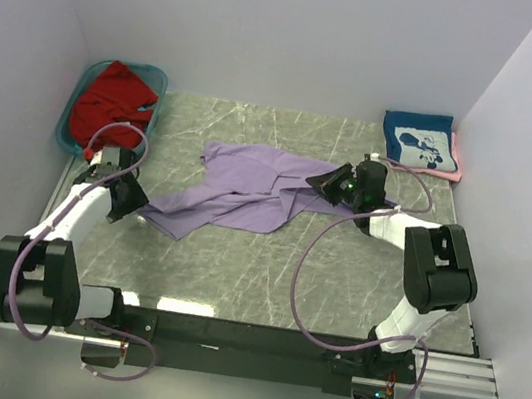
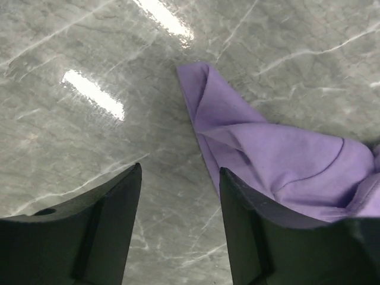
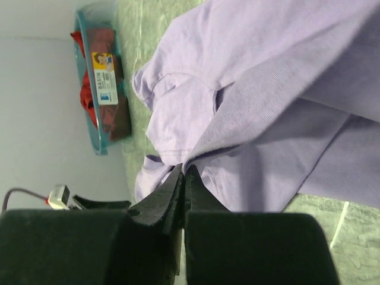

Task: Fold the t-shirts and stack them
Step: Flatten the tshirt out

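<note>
Lavender t-shirt (image 1: 246, 196): crumpled flat at bench (image 1: 263, 280) centre, 3 o'clock edge clamped between the closed right fingers (image 3: 183, 172). Left fingers (image 1: 136, 204): apart, just beside its 8 o'clock corner, gripping nothing. Red t-shirt (image 1: 110, 99) in teal tub (image 1: 154, 74) at 10 o'clock; navy t-shirt (image 1: 417, 142) folded atop pink t-shirt (image 1: 455, 167) at 2 o'clock.

Seemingly marble table (image 1: 234, 271), white walls (image 1: 293, 32).

You have a teal tub (image 1: 70, 116) at the far-left corner of the desk (image 1: 265, 270), just beyond the left pincer (image 1: 130, 202) and well apart from the right pincer (image 1: 329, 182). The grey marbled surface lies under both. White walls (image 1: 294, 22) stand beyond them.
</note>
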`<move>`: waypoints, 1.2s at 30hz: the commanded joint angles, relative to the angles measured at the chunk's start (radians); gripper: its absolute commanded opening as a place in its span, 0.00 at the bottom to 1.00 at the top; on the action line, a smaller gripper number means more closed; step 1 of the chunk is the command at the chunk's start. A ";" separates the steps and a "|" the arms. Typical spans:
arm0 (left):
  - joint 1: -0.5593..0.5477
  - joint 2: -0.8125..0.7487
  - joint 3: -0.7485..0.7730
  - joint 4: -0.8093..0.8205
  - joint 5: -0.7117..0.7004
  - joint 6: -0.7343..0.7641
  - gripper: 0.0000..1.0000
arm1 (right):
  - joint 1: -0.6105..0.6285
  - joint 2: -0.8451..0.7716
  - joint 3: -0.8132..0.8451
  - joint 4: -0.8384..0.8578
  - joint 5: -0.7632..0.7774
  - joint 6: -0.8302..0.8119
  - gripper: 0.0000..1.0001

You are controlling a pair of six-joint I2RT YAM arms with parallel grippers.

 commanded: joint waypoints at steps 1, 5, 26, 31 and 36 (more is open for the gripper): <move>-0.006 -0.001 -0.002 0.045 0.043 0.053 0.59 | -0.009 -0.050 -0.013 -0.005 -0.019 -0.063 0.00; -0.095 -0.021 0.003 0.052 0.008 0.061 0.56 | -0.014 -0.036 -0.041 0.068 -0.069 -0.028 0.00; -0.221 0.203 0.151 0.147 -0.012 -0.117 0.43 | -0.047 -0.056 -0.073 0.131 -0.135 -0.039 0.00; -0.221 0.276 0.222 0.228 -0.033 -0.122 0.48 | -0.055 -0.058 -0.071 0.131 -0.140 -0.040 0.00; -0.218 0.440 0.317 0.282 -0.046 -0.091 0.52 | -0.061 -0.052 -0.070 0.133 -0.148 -0.045 0.00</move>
